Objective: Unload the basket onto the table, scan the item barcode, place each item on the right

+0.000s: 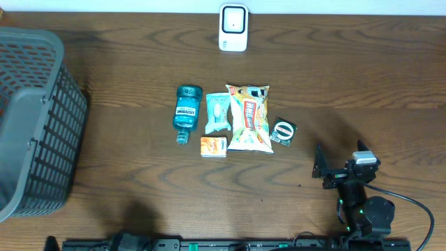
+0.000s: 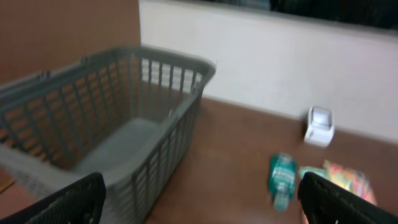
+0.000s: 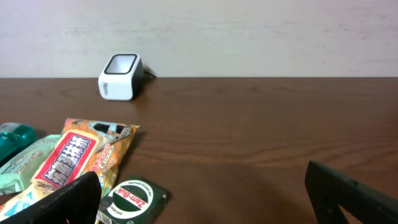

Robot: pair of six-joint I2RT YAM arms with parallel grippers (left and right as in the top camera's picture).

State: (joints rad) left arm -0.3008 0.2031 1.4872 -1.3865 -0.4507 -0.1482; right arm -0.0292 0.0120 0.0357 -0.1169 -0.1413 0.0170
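Note:
A white barcode scanner [image 1: 233, 28] stands at the table's far edge. Below it, mid-table, lie a blue-green mouthwash bottle [image 1: 187, 111], a teal packet [image 1: 217, 111], an orange snack bag [image 1: 249, 117], a small orange box [image 1: 214, 146] and a green Zam-Buk tin [image 1: 283, 130]. My right gripper [image 1: 340, 157] is open and empty, low over the table just right of the tin [image 3: 130, 200], facing the scanner [image 3: 120, 76]. In its own wrist view my left gripper [image 2: 202, 208] is open and empty, raised near the basket, with the bottle [image 2: 283, 177] ahead to the right.
A large grey mesh basket [image 1: 31, 118] fills the left side of the table; its rim [image 2: 155, 59] looms close in the left wrist view. A pale wall runs behind the table's far edge. The right arm's cable trails at the bottom right.

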